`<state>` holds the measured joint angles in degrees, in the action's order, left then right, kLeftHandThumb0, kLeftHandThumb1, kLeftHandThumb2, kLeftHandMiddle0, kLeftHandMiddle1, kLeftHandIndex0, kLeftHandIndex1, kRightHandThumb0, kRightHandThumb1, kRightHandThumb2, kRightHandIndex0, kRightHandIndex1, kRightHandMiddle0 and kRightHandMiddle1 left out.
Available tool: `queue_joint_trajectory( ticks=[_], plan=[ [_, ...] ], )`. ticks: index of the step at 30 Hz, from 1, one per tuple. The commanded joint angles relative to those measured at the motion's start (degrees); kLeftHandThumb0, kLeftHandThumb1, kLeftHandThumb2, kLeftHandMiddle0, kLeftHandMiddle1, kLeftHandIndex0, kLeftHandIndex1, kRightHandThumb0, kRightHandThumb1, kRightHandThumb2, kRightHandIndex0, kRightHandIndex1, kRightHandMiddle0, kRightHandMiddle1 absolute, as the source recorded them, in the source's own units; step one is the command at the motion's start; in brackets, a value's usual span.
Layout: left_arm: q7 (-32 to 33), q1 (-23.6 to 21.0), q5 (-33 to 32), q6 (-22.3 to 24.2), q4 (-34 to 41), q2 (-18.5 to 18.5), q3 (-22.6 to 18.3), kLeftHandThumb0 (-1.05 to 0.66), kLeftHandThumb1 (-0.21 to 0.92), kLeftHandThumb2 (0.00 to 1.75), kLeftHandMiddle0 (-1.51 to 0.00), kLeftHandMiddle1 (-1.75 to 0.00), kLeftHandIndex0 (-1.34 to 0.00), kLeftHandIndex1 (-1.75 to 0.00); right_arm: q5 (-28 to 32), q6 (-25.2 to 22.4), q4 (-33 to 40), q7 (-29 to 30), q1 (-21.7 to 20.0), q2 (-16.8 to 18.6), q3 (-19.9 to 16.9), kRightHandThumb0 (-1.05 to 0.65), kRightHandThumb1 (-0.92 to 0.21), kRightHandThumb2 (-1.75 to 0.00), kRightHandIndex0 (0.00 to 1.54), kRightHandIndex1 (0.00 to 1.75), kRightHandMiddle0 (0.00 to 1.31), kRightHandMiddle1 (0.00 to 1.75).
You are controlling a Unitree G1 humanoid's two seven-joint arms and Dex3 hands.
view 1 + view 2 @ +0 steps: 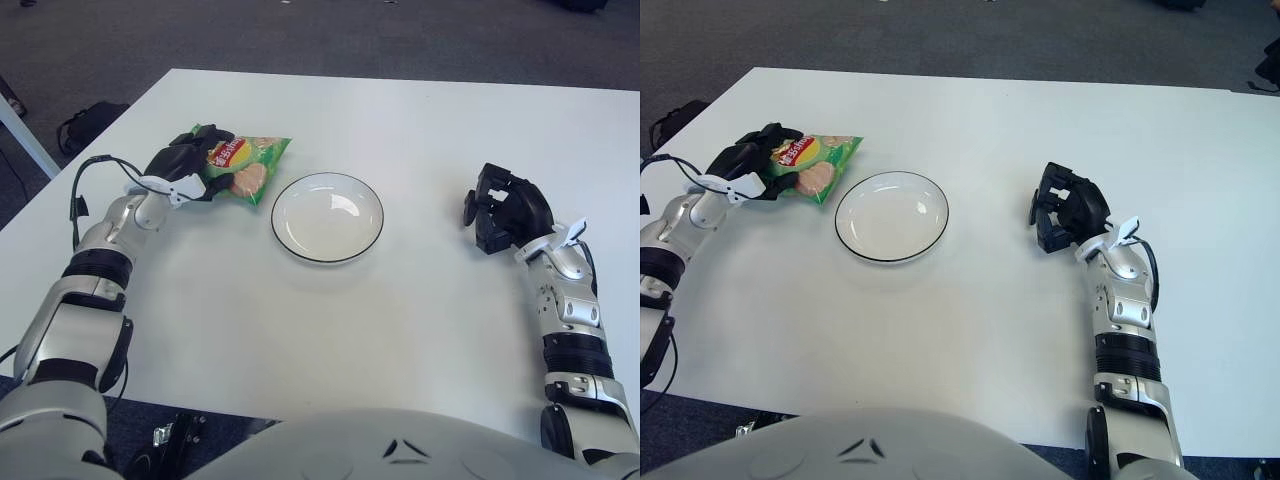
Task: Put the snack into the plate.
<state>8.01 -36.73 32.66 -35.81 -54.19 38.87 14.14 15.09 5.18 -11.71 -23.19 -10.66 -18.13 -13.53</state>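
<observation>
Grasping is the step in hand: the snack bag (243, 166) is clasped by the left hand (183, 163) just left of the empty plate (327, 217). Next, opening the left hand is called for. The right hand (506, 208), curled and holding nothing, shows well right of the plate.

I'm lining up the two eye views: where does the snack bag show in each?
Left eye view: the snack bag sits upper left of centre, gripped by the left robot hand.
Right eye view: the snack bag lies nearer the left edge, same grip.
Shared landmark: the plate, just right of the bag in both.
</observation>
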Motion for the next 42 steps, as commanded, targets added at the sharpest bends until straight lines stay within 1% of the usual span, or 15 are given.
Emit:
queue_joint_trajectory(
  ticks=[1,6,11,23,26,29,32,34,35,36,37,38,39,41,42],
  plan=[
    [1.47,-1.41,3.0,0.66,0.51,1.8,1.67,-0.9,0.92,0.75,-0.13,-0.79,0.0,-0.95,0.89,-0.35,0.7,-0.5,0.06,-0.28,-0.29,-0.01,0.12,-1.75,0.96,1.57,0.75,1.75],
    [2.01,-2.5,6.68,1.75,0.58,2.64,3.85,-0.92,0.92,0.69,-0.09,-0.62,0.0,-0.87,0.79,-0.36,0.9,-1.01,0.15,-0.5,-0.26,-0.01,0.12,-1.75,0.96,1.58,0.75,1.75],
    [1.03,-3.45,8.41,1.57,0.31,3.2,5.54,-0.94,0.92,0.65,-0.07,-0.51,0.0,-0.8,0.94,-0.65,1.17,-1.32,0.26,-0.55,-0.41,-0.01,0.12,-1.75,0.95,1.58,0.75,1.75],
    [-3.19,-6.26,10.42,-0.27,-1.62,4.03,9.5,-1.0,0.92,0.61,-0.01,-0.4,0.0,-0.7,0.96,-0.76,1.63,-2.14,0.47,-0.93,-0.46,-0.01,0.11,-1.75,0.95,1.6,0.74,1.75],
    [-4.31,-6.79,10.62,-0.42,-2.1,4.06,10.26,-1.0,0.92,0.52,-0.01,-0.33,0.0,-0.65,1.25,-0.29,1.49,-2.87,0.42,-0.94,-0.46,-0.01,0.11,-1.75,0.94,1.61,0.74,1.75],
    [-5.63,-7.64,11.01,0.04,-3.16,3.56,11.24,-1.0,0.92,0.37,-0.02,-0.19,0.0,-0.52,1.53,0.41,1.14,-3.8,0.31,-0.92,-0.53,-0.01,0.11,-1.75,0.94,1.61,0.74,1.75],
    [-6.52,-8.34,11.44,0.08,-3.99,3.31,12.06,-1.0,0.92,0.32,-0.02,-0.15,0.0,-0.46,1.79,0.8,0.95,-4.6,0.27,-0.89,-0.68,-0.01,0.11,-1.75,0.94,1.61,0.74,1.75],
    [-7.05,-8.84,11.96,0.03,-4.43,3.34,12.75,-1.0,0.92,0.31,-0.08,-0.17,0.0,-0.46,1.99,1.12,0.77,-5.23,0.19,-0.87,-0.75,-0.01,0.11,-1.75,0.94,1.61,0.74,1.75],
    [-7.15,-9.04,12.19,0.06,-4.6,3.33,13.04,-1.0,0.92,0.31,-0.09,-0.39,0.0,-0.47,2.04,1.23,0.71,-5.45,0.15,-0.86,-0.75,-0.01,0.11,-1.75,0.94,1.61,0.74,1.75],
    [-7.19,-9.31,12.51,0.26,-4.91,3.24,13.41,-0.99,0.92,0.31,-0.07,-0.51,0.0,-0.48,2.12,1.31,0.74,-5.6,0.16,-0.86,-0.74,-0.01,0.11,-1.75,0.94,1.61,0.74,1.75],
    [-7.21,-9.51,12.7,0.4,-5.16,3.18,13.7,-0.99,0.92,0.3,-0.05,-0.78,0.0,-0.51,2.18,1.38,0.76,-5.7,0.18,-0.87,-0.73,-0.01,0.11,-1.75,0.94,1.61,0.74,1.75],
    [-7.01,-9.9,13.1,0.76,-5.89,2.88,14.19,-0.99,0.92,0.3,-0.03,-0.97,0.0,-0.54,2.26,1.34,0.88,-5.79,0.22,-0.89,-0.72,-0.01,0.11,-1.75,0.95,1.61,0.74,1.75],
    [-6.83,-10.19,13.37,1.01,-6.45,2.66,14.57,-0.99,0.92,0.29,-0.03,-1.06,0.0,-0.57,2.31,1.31,0.96,-5.87,0.25,-0.9,-0.71,-0.01,0.11,-1.75,0.95,1.6,0.74,1.75],
    [-5.83,-10.93,14.38,1.67,-8.4,1.91,15.74,-0.99,0.92,0.27,-0.05,-1.33,0.0,-0.67,2.41,1.24,1.13,-6.02,0.3,-0.92,-0.72,-0.01,0.11,-1.75,0.95,1.6,0.74,1.75],
    [-5.49,-11.16,14.62,1.76,-8.97,1.73,16.09,-0.99,0.92,0.27,-0.06,-1.37,0.0,-0.69,2.43,1.24,1.15,-6.06,0.3,-0.91,-0.72,-0.01,0.12,-1.75,0.95,1.6,0.74,1.75]
  ],
)
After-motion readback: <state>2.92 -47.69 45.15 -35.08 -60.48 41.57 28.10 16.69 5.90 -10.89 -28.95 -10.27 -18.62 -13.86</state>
